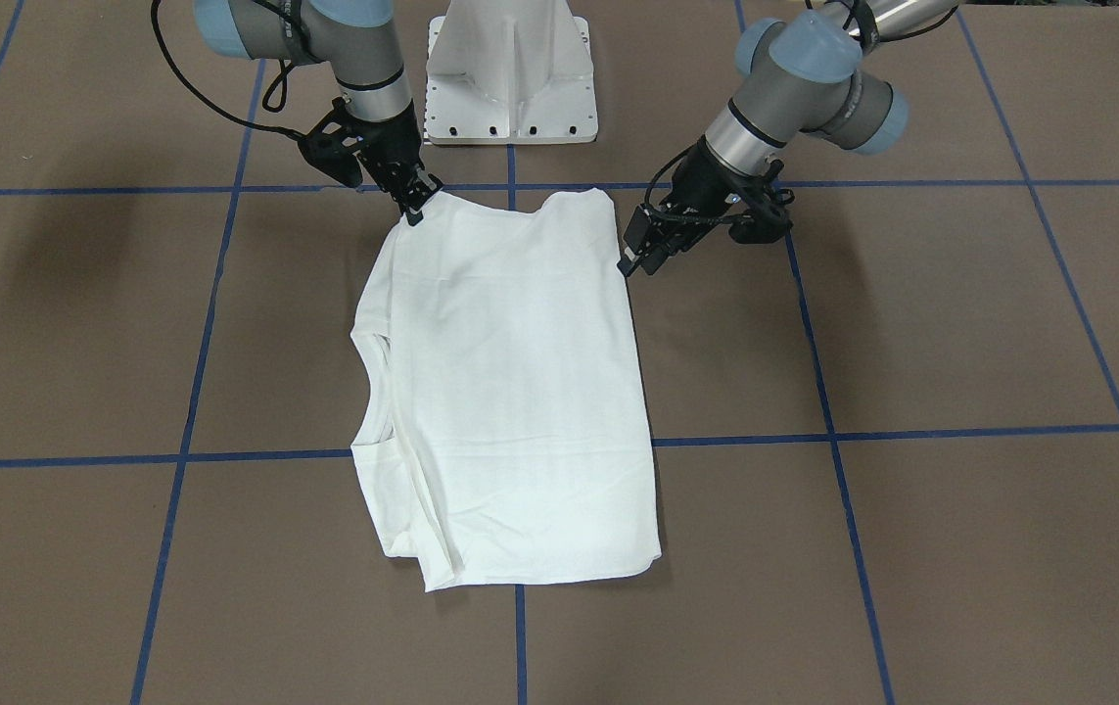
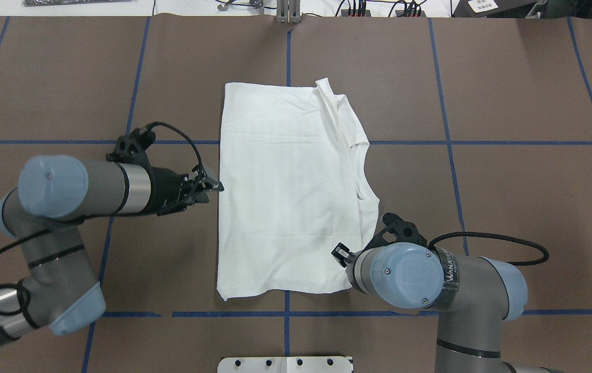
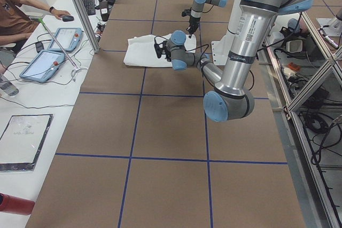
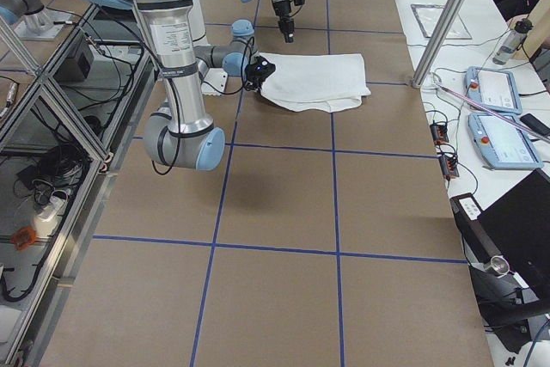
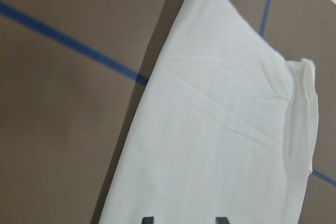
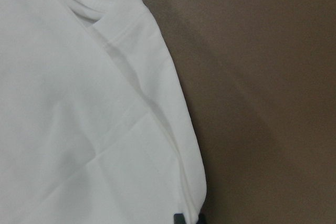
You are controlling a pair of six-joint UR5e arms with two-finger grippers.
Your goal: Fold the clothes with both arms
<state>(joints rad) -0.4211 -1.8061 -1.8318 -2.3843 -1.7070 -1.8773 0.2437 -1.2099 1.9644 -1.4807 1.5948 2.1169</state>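
T-shirt (image 1: 510,392) lay folded lengthwise, mid-table (image 1: 960,323) | right hand (image 1: 415,210) pinched its corner nearest the robot | left hand (image 1: 639,262) spread at the opposite edge, gripping nothing | risk: a one-sided lift would skew the fold; left might catch only the top layer

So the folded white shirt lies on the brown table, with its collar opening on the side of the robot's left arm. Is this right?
Not quite. The collar opening of the shirt is on the side of the right arm, as the overhead exterior view shows. The rest holds: folded, white, lying on the brown table.
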